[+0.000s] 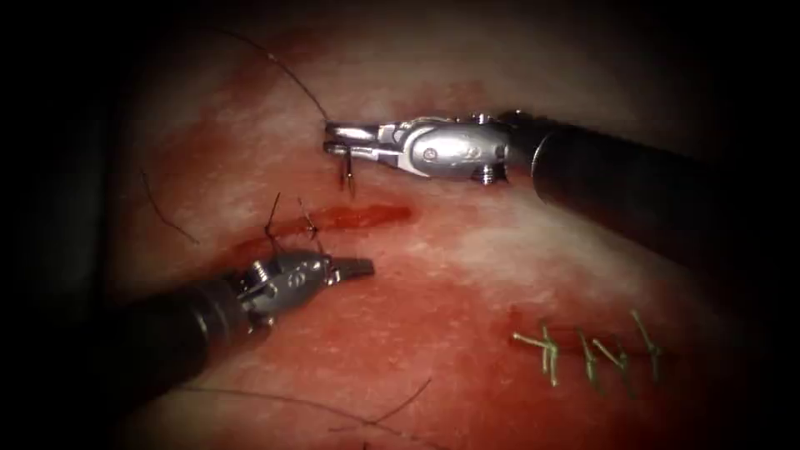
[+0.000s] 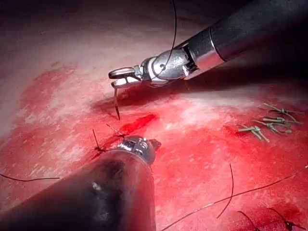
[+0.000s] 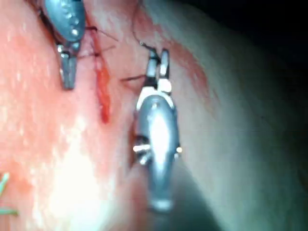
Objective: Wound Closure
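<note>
two tools flank the cut (image 1: 350,218): the right tool (image 1: 337,138) is clamped on the needle (image 1: 346,175), which hangs point-down just above the cut, free of the tissue (image 1: 467,275); the left tool (image 1: 357,268), closed, holds nothing. the needle looks stiff, thin and likely slippery, best gripped mid-curve.

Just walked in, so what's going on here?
The right tool holds the needle near its thread end; the needle hangs point down above the cut, clear of the tissue. Thread trails away from its jaws. The left tool, jaws shut on nothing, rests beside the cut's stitches.
</note>
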### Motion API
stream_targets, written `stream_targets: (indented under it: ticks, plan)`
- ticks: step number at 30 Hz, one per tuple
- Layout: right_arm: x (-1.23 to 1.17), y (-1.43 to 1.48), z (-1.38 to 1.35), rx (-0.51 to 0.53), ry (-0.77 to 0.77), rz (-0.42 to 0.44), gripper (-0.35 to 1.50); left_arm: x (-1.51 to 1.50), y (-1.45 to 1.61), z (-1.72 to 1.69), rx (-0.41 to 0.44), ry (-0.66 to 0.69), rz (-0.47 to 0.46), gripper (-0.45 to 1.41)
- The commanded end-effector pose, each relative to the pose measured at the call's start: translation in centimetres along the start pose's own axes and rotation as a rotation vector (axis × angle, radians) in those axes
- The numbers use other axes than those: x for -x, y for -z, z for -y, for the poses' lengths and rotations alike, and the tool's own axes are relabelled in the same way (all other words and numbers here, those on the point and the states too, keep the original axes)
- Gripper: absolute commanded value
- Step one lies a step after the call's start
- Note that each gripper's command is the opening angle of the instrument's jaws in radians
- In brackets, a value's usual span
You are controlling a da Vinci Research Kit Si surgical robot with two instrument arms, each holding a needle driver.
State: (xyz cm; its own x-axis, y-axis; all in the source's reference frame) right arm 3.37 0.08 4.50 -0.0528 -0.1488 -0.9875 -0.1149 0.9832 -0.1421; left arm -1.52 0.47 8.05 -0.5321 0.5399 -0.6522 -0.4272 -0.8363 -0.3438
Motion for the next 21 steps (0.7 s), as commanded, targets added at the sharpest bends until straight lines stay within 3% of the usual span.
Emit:
stream_targets:
  ticks: [1,21]
  plan:
    - [0.06,-0.09,0.03,-0.003,-0.015,-0.002,-0.35,0.01,-0.08,0.0,0.001,0.0,0.0,-0.37]
    - [0.06,-0.06,0.16,-0.018,-0.044,-0.002,-0.35,0.02,-0.04,0.01,0.002,0.012,0.0,-0.37]
